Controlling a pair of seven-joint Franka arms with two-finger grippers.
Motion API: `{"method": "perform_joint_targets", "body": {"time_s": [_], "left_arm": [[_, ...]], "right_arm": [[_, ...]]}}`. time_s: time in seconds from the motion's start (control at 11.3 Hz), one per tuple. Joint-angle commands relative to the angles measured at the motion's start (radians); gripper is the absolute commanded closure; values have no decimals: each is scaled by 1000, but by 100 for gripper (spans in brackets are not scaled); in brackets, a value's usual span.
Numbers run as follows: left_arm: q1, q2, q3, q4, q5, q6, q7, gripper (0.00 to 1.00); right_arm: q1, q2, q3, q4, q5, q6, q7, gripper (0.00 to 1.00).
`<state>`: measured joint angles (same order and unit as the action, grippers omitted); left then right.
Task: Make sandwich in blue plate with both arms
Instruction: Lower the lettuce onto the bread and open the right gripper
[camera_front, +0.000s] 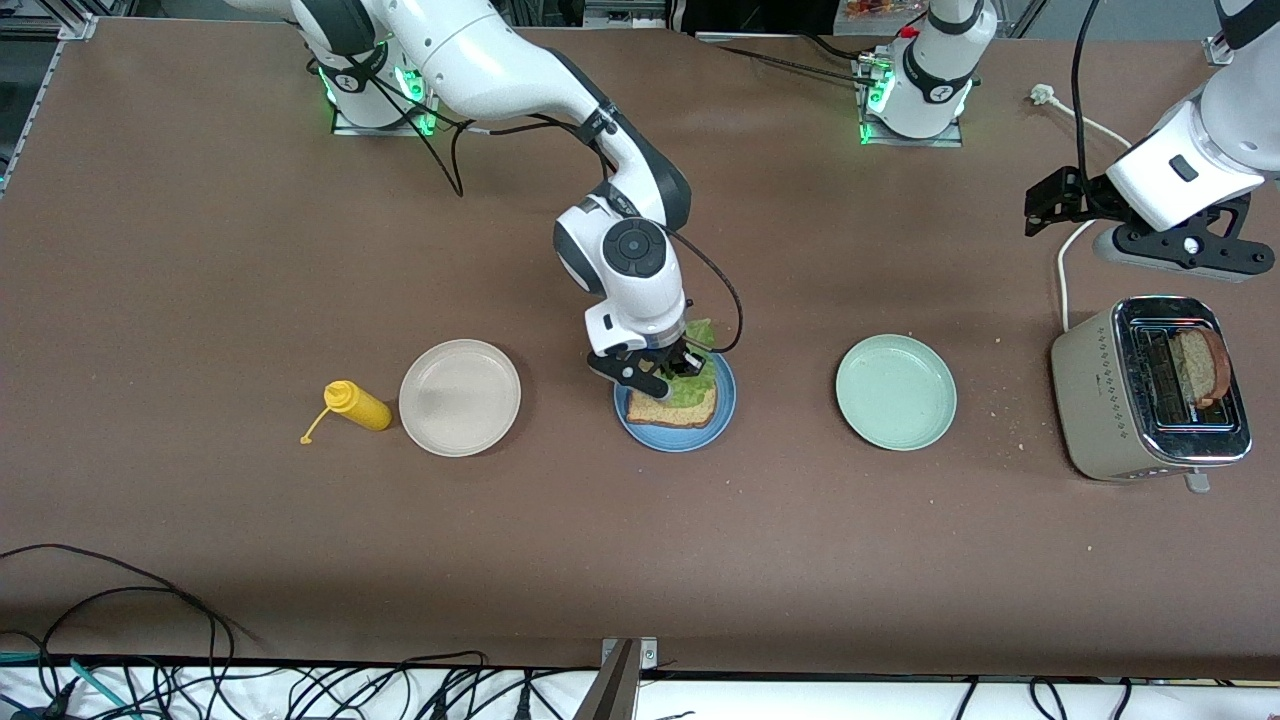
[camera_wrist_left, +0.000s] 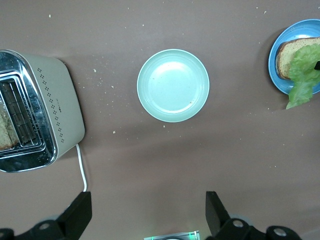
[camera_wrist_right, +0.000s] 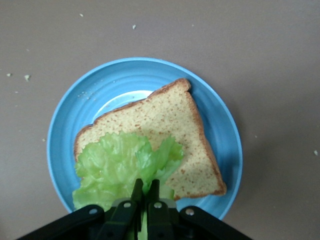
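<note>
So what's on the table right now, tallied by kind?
Round shallow plates: 3 (blue plate, beige plate, pale green plate)
Brown bread slices: 2 (on blue plate, in toaster)
Green lettuce leaf: 1
Yellow squeeze bottle: 1
Beige toaster: 1
Total: 8

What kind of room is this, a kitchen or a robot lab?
Probably a robot lab set up like a pretend kitchen. Two white robot arms are bolted to a brown table, loose cables lie along its edge, and there is a toaster and a blue plate.
</note>
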<state>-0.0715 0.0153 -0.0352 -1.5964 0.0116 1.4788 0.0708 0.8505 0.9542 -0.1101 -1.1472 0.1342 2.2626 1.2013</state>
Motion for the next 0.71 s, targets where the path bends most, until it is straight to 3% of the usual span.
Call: {"method": "perform_joint_targets", "body": {"time_s": [0.0, 0.62], "left_arm": [[9, -1, -5, 16, -10, -21, -5, 0], [7, -1, -6, 16, -10, -21, -5, 0]], "right_arm": [[10, 51, -29, 47, -1, 12, 0, 100], [10, 44, -51, 50, 5, 11, -16, 100]]}}
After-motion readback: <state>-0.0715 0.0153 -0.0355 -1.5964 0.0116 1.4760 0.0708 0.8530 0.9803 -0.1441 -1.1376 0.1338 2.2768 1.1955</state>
